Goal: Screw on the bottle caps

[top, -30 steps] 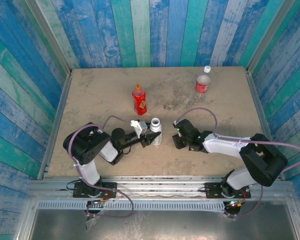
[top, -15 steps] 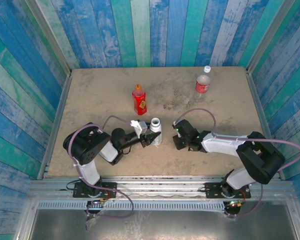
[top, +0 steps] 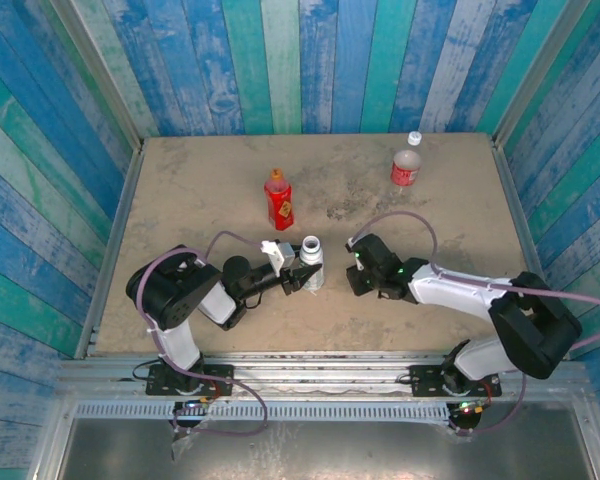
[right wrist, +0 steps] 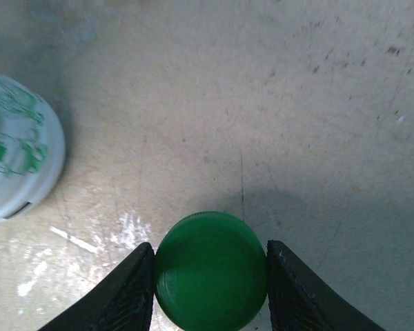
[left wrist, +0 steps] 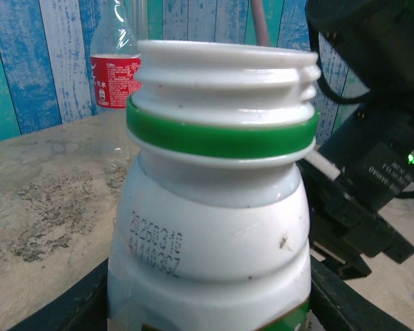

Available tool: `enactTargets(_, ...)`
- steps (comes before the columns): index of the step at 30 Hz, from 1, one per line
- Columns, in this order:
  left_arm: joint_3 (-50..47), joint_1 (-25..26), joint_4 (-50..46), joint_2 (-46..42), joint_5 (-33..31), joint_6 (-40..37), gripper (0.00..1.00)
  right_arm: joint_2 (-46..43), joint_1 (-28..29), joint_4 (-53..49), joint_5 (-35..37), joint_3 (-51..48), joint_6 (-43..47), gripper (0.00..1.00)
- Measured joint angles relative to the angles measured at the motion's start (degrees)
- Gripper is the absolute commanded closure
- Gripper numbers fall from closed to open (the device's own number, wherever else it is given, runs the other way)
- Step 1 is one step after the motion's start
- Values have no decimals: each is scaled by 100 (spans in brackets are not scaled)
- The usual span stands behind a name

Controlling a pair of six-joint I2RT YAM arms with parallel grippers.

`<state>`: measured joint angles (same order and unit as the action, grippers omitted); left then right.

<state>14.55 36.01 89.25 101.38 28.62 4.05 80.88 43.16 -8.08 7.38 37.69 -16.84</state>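
1. jaws of the right tool point(top: 354, 281) were closed on both sides of the dark green cap point(right wrist: 210, 274), low at the worktop point(top: 200, 200).
2. left tool point(top: 302, 279) gripped the white bottle point(left wrist: 214, 227) upright, its green-ringed neck uncapped, just beside the right tool.
3. farther back stood the red bottle point(top: 278, 203) and the clear bottle point(top: 406, 166), well apart.

Green cap point(right wrist: 210, 272) lies near the uncapped white bottle point(top: 311, 266); red bottle point(top: 279, 206) and clear bottle point(top: 406, 168) stand capped.
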Motion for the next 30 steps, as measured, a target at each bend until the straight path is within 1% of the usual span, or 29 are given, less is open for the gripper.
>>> enactTargets(9, 0, 0, -2, 0, 2, -2, 43, -442, 63, -1281, -188, 1062, 61, 57)
enactTargets(17, 0, 0, -11, 0, 4, -39, 42, -553, 339, -2341, -295, 2201, 260, 56)
enactTargets(24, 0, 0, -13, -2, 4, -57, 42, -527, 688, -2907, -315, 3202, 470, 56)
enactTargets(30, 0, 0, -15, -2, 9, -66, 42, -234, 859, -3049, -339, 3882, 682, 55)
